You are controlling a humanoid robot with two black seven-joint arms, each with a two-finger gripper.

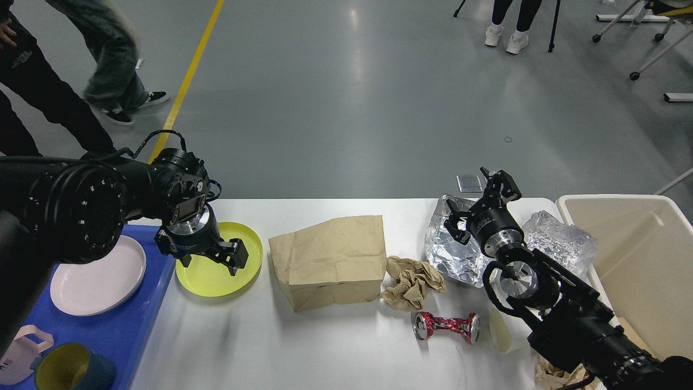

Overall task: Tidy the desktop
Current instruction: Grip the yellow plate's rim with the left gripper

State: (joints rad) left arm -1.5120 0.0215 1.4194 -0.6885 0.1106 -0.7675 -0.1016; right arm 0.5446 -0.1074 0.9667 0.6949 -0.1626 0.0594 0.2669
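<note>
Looking down, we've got the white desktop (325, 346) filling the lower middle, our left gripper (212, 258) open over the yellow plate (219, 276) at left, right gripper (479, 201) open above the foil (452, 260).

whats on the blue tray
On the blue tray lie a pink plate, a pale mug and a teal cup. The left arm covers its far end.

Smooth white desktop (335, 346), creased brown paper bag (330, 260), crushed metal can (446, 327).
</note>
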